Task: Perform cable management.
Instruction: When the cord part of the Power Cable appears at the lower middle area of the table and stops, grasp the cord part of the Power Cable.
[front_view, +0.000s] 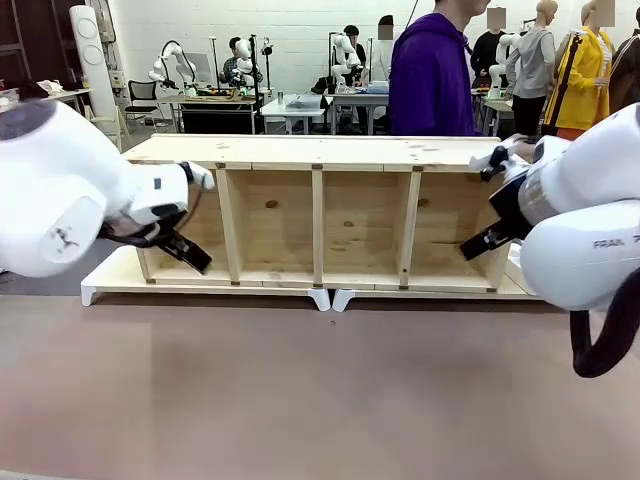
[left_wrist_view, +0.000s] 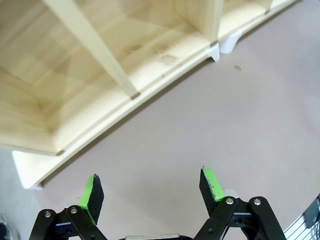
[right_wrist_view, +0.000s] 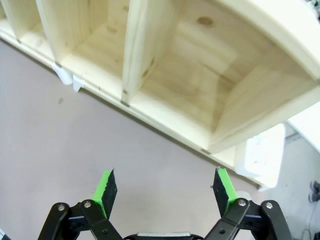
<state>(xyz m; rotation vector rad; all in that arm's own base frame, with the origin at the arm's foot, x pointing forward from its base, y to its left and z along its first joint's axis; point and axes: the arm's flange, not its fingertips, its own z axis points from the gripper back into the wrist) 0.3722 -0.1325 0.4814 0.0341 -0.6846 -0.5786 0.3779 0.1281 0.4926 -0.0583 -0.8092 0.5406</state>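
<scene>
Both sets of fingers are spread wide, holding nothing. The left gripper (left_wrist_view: 151, 185) hangs low at the left of the front frame, by the end bay of the long pale pine four-bay shelf (front_view: 320, 150). The right gripper (right_wrist_view: 165, 182) sits at the far right bay. Honestly can't tell where the thin black power cable is. My worry is reaching in blind and clipping a slim upright divider (front_view: 317, 225) or the raw front lip. The matte brown surface (front_view: 300, 400) looks smooth, so the shelf might slide if I bump it.
</scene>
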